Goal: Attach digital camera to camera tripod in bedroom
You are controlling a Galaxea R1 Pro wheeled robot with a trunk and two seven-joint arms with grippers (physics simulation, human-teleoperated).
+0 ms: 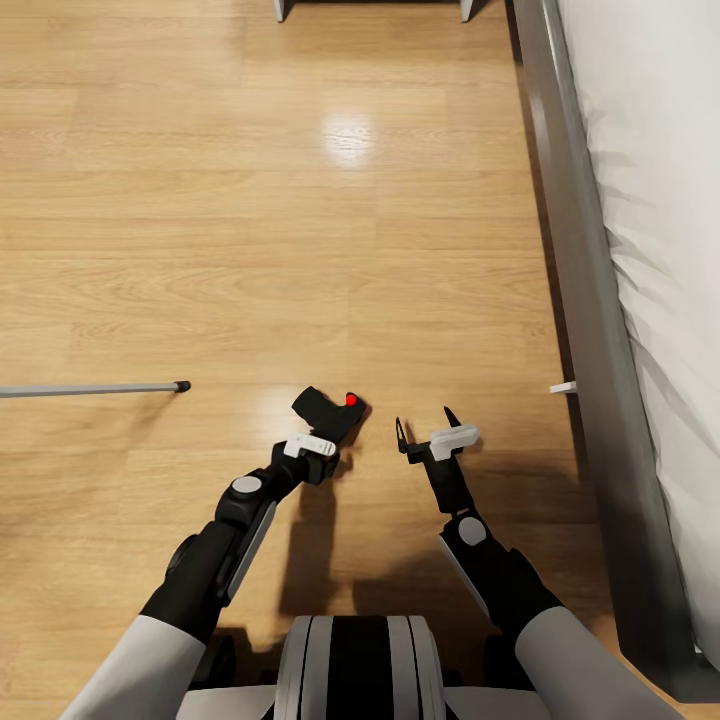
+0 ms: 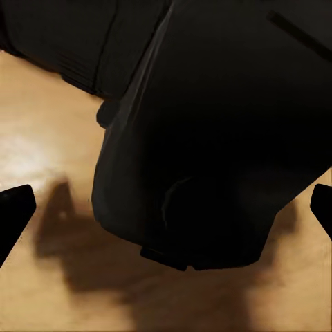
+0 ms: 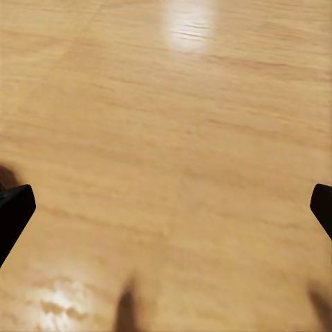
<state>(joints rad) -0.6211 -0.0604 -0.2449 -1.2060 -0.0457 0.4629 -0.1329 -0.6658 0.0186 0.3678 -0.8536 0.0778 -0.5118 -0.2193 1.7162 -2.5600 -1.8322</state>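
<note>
Head view: the left pincer (image 1: 322,432) grips the digital camera (image 1: 328,410), held above the wood floor (image 1: 300,250); the right pincer (image 1: 425,425) stands open beside it. A tripod leg (image 1: 95,389) reaches in at left; the bed (image 1: 640,250) runs along the right.

Left wrist view: the digital camera (image 2: 207,138) sits between the fingertips (image 2: 14,211).

Right wrist view: spread fingertips (image 3: 14,214) above bare floor (image 3: 173,152).

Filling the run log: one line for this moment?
left gripper: fingers wide around camera | right gripper: open, empty | tripod leg: on floor, left | attach: not yet
</note>
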